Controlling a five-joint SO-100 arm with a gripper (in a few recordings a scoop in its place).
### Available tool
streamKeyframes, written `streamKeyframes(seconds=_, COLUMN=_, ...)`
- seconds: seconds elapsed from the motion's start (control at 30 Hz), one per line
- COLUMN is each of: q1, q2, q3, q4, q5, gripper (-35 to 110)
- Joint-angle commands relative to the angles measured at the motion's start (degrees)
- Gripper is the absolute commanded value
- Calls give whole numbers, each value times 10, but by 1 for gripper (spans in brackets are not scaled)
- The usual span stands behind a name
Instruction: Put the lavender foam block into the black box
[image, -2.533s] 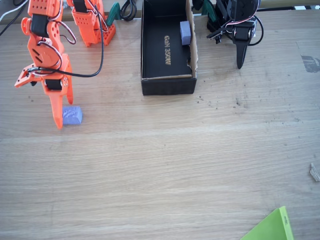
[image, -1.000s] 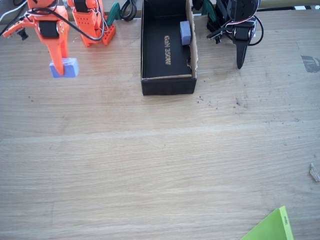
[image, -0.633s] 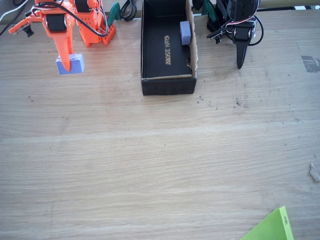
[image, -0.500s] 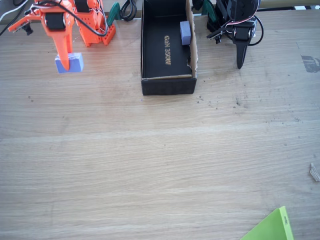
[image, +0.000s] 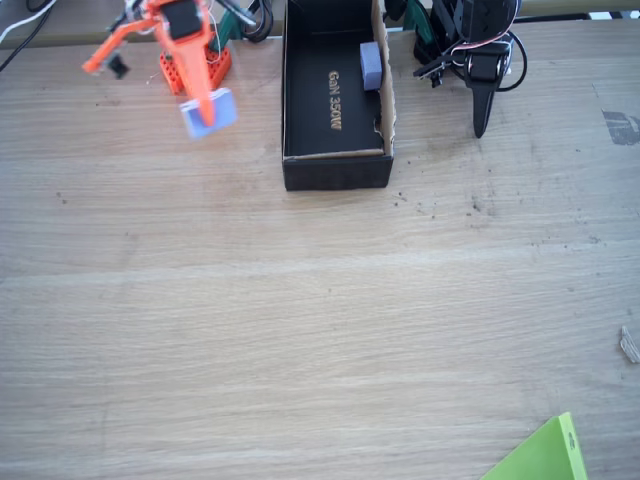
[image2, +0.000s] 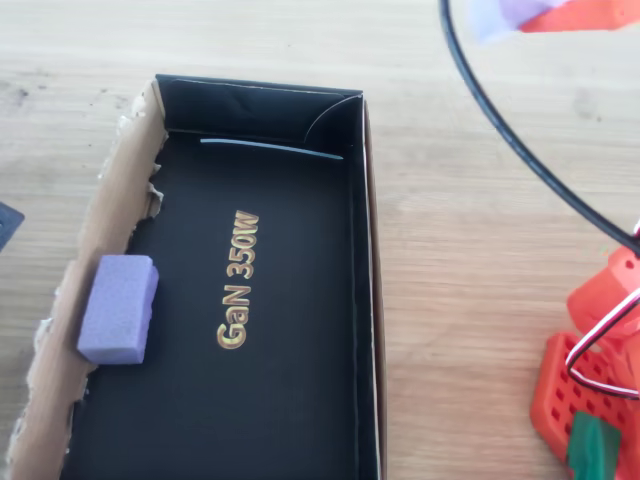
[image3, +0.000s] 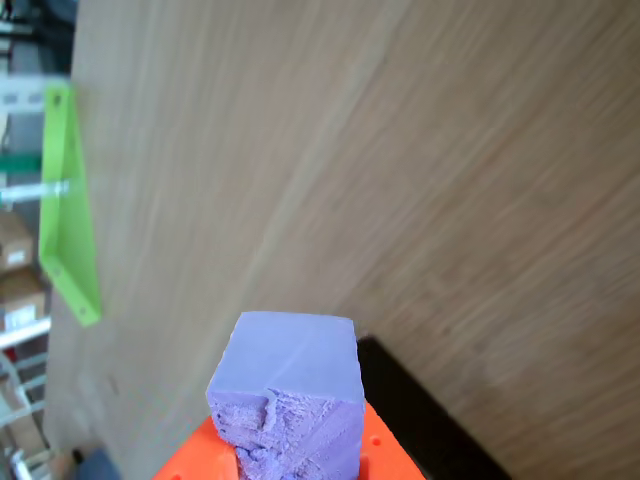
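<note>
My orange gripper (image: 203, 112) is shut on the lavender foam block (image: 214, 111) and holds it in the air, left of the black box (image: 336, 171) in the fixed view. In the overhead view the block (image2: 494, 16) and the gripper (image2: 535, 12) sit at the top edge, beyond the box's (image2: 262, 106) left wall. The wrist view has the block (image3: 292, 385) pinched at the bottom, its torn face toward the camera, and a black corner of the box (image3: 432, 432) just behind it. The box is open, with gold "GaN 350W" lettering on its floor.
A paler lavender block (image: 371, 65) (image2: 119, 308) lies inside the box against its torn brown wall. The arm's orange base (image: 190, 66) (image2: 596, 392) stands beside the box. A green sheet (image: 545, 455) (image3: 68, 205) lies at the table's near right corner.
The gripper lifted the block off the table at the left, then swung it right toward the box. It is now much nearer the box's left wall.
</note>
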Motion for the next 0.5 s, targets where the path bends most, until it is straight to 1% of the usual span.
streamKeyframes(seconds=0.0, q1=-71, q2=14, q3=-5, q4=-14, q5=-7, gripper=0)
streamKeyframes(seconds=0.17, q1=-170, q2=12, q3=-6, q4=-29, q5=-18, gripper=0)
streamKeyframes(seconds=0.23, q1=-199, q2=13, q3=-4, q4=-28, q5=-18, gripper=2)
streamKeyframes(seconds=0.47, q1=-274, q2=-5, q3=-11, q4=-36, q5=-70, gripper=3)
